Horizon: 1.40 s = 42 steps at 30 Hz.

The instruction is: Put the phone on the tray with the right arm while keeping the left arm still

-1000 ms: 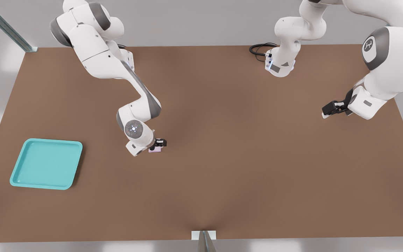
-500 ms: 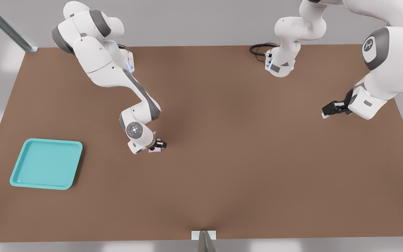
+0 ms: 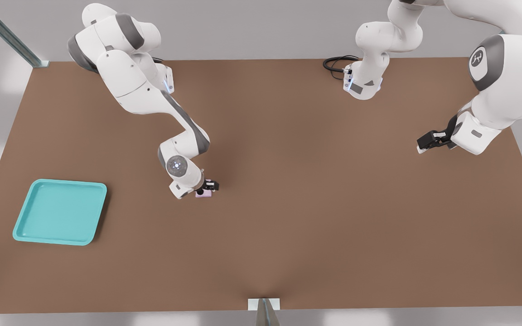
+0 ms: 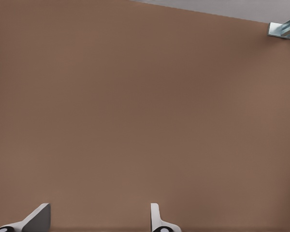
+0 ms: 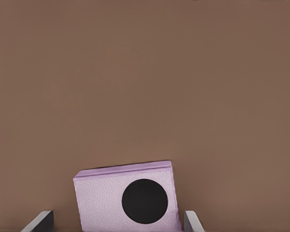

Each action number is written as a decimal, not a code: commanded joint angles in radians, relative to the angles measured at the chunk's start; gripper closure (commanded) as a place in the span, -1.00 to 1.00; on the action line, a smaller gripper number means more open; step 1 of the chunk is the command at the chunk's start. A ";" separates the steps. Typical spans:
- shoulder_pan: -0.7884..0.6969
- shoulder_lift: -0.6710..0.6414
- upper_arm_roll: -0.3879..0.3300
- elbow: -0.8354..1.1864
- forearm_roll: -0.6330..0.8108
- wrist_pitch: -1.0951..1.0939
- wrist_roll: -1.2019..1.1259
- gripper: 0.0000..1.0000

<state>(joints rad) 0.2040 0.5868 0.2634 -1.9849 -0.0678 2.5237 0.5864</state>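
My black two-finger gripper point(image 3: 207, 186) straddles the small pale pink phone point(image 5: 127, 200) on the table, fingers point(image 5: 192, 221) apart, seemingly unclamped; the shallow turquoise tray point(image 3: 60, 211) lies well off behind the wrist.

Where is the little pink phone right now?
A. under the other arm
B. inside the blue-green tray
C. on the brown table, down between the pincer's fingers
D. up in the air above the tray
C: the phone sits on the brown table at the pincer, with a finger on either side, far from the tray.
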 commanded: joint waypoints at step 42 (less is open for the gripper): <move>-0.026 -0.047 0.000 -0.018 -0.064 0.050 -0.063 -0.63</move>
<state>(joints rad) 0.1825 0.5456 0.2638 -2.0027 -0.1309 2.5929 0.5317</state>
